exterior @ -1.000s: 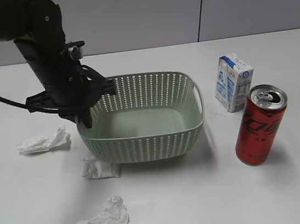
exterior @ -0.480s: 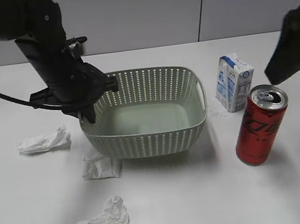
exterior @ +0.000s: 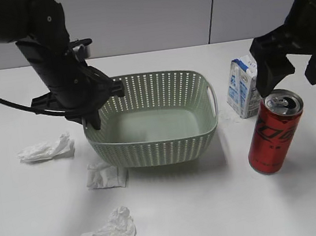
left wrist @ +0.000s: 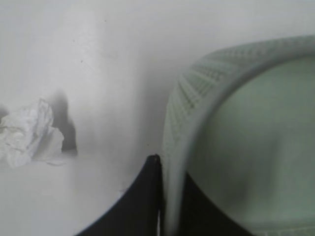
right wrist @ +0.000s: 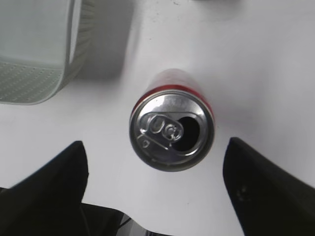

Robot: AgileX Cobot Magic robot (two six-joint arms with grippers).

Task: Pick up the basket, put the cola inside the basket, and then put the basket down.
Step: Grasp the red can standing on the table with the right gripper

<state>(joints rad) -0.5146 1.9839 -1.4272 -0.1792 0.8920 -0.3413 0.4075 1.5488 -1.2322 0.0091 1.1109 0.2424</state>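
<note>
The pale green basket [exterior: 150,148] is in the middle of the table. My left gripper [exterior: 91,118] is shut on its left rim; in the left wrist view the gripper [left wrist: 170,167] has one finger outside and one inside the basket wall [left wrist: 197,93]. The red cola can [exterior: 274,132] stands upright on the table to the right of the basket. My right gripper [exterior: 289,77] hangs open just above it. In the right wrist view the can's silver top [right wrist: 172,129] lies between and ahead of the open gripper [right wrist: 155,143]. The basket is empty.
A white-and-blue carton [exterior: 246,86] stands just behind the can. Crumpled tissues lie left of the basket [exterior: 48,148], under its front left corner [exterior: 106,176] and near the front [exterior: 103,234]. The basket corner [right wrist: 74,54] lies left of the can.
The left gripper has shifted the basket a little right. The right arm has come in from the right and now hangs over the can.
</note>
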